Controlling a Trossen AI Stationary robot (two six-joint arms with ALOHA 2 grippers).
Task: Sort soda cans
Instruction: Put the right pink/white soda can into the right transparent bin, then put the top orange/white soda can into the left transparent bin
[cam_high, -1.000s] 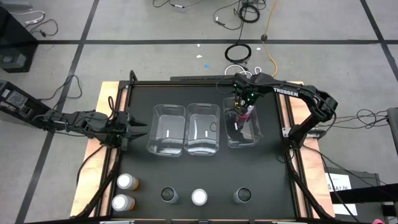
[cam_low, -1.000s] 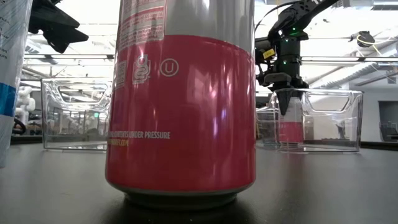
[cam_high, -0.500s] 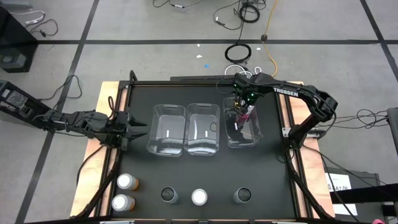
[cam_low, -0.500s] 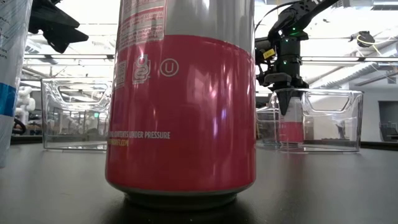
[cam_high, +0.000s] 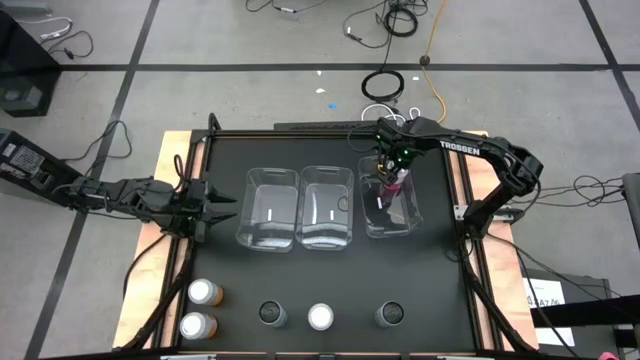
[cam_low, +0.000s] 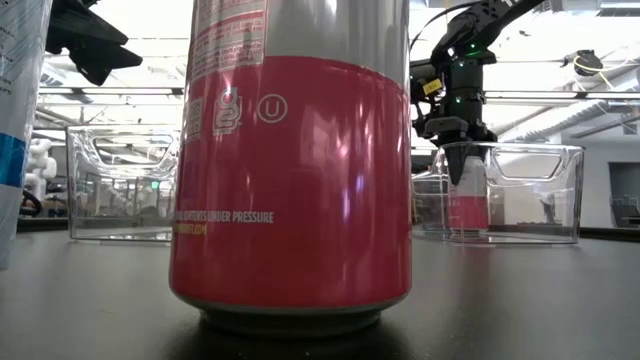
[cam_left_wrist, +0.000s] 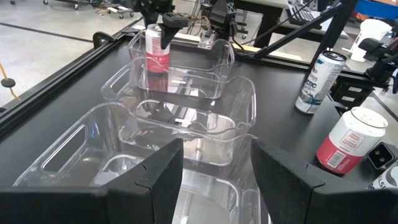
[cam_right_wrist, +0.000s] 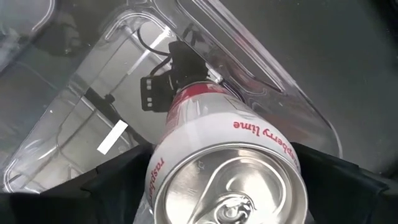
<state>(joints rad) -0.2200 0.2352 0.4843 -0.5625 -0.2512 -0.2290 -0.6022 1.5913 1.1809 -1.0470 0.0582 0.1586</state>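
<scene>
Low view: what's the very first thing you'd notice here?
A huge-looking pink can fills the middle of the low view because it stands right by the camera. Behind it, the right gripper holds another pink can upright inside the right-hand clear bin. From above, five cans stand along the table's near edge, two of them orange.

Grey tiled floor (cam_high: 200, 40) with loose cables (cam_high: 385, 20) beyond table.

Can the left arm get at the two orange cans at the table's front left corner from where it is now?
Probably yes: the left gripper is open and empty, and the orange cans stand uncovered, apart from the bins.
</scene>
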